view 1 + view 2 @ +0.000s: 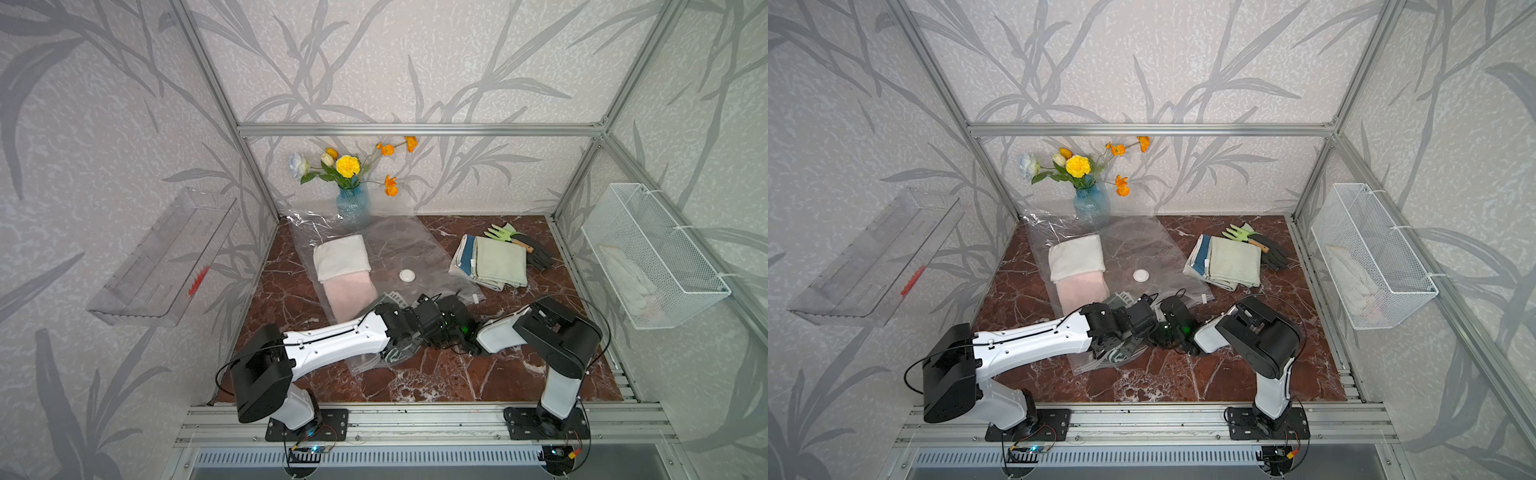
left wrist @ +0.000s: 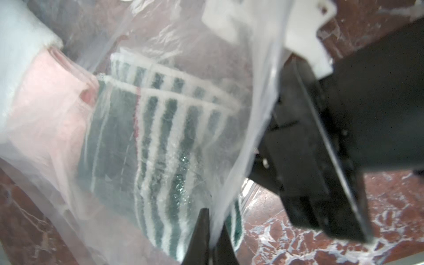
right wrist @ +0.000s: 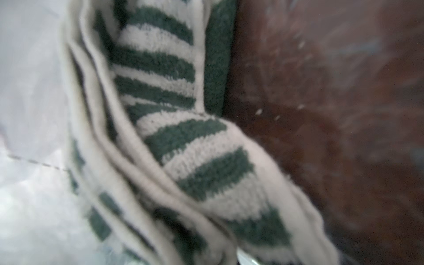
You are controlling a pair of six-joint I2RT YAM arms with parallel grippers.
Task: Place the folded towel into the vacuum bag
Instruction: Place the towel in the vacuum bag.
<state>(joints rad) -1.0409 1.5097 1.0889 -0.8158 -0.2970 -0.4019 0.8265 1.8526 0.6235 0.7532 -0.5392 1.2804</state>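
The vacuum bag point(image 1: 399, 245) point(image 1: 1142, 245) lies flat on the marble table, its round white valve cap point(image 1: 407, 275) facing up. A white towel point(image 1: 341, 256) and a pink towel point(image 1: 351, 297) lie inside it. The folded towel point(image 2: 160, 149) point(image 3: 183, 137), green and white striped, sits at the bag's near mouth under clear film. My left gripper point(image 2: 212, 220) is shut on the bag's film edge point(image 2: 252, 114). The right arm's wrist point(image 1: 455, 313) meets the left one there. The striped towel fills the right wrist view and hides the right gripper's fingers, which are shut on it.
A blue vase of flowers point(image 1: 353, 205) stands at the back on the bag's far end. Folded cloths point(image 1: 490, 262) with gloves and a hand fork point(image 1: 528, 245) lie at the back right. A wire basket point(image 1: 656, 257) hangs on the right wall, a clear shelf point(image 1: 162, 257) on the left.
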